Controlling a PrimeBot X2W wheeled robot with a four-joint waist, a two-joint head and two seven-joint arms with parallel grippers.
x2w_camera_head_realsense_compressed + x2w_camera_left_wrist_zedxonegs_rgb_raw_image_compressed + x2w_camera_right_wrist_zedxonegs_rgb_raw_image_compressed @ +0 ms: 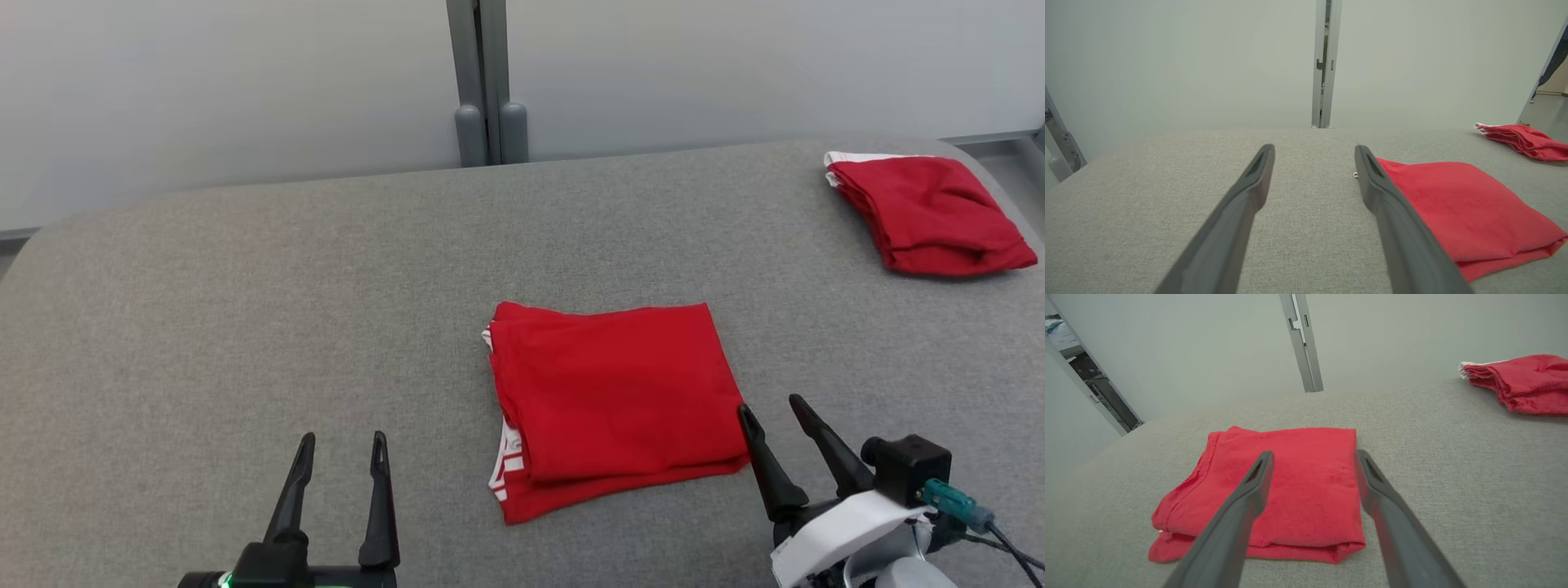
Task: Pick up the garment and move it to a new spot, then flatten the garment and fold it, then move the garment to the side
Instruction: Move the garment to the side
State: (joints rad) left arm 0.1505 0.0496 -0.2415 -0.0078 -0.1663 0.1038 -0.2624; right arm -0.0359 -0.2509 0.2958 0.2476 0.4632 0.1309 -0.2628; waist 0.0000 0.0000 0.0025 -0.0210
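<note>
**Move the folded garment aside without spoiling the fold**

The garment (pixel 612 400) lies folded into a tidy red rectangle at the middle of the grey table (pixel 204 327). Its stacked layers show along the near edge, and a bit of white trim (pixel 502 465) peeks out at the left. By the look of it the folding is done, and what remains is carrying it to the side.

Your right gripper (pixel 768 405) sits at the garment's near right corner, fingers spread with nothing between them. Its inner fingertip is either touching the cloth edge or just beside it; you cannot tell which from here. Your left gripper (pixel 343 437) hovers over bare table at the near left, well apart from the garment, fingers likewise spread and empty.

Take every layer in one pinch. Come in low at that near right corner so one finger slips under the whole stack and the other lands on top. Catch only the upper layer and the fold will peel open.

The cloth looks thin and limp, so a lift from one corner would probably let the far side drape and slide. Consider bringing your left gripper to the near left corner, by the trim, so both corners rise together, and keep the lift low.

A second folded garment (pixel 927 212) sits at the far right. Set yours down near it, not on it, and let go only once the stack rests flat
</note>
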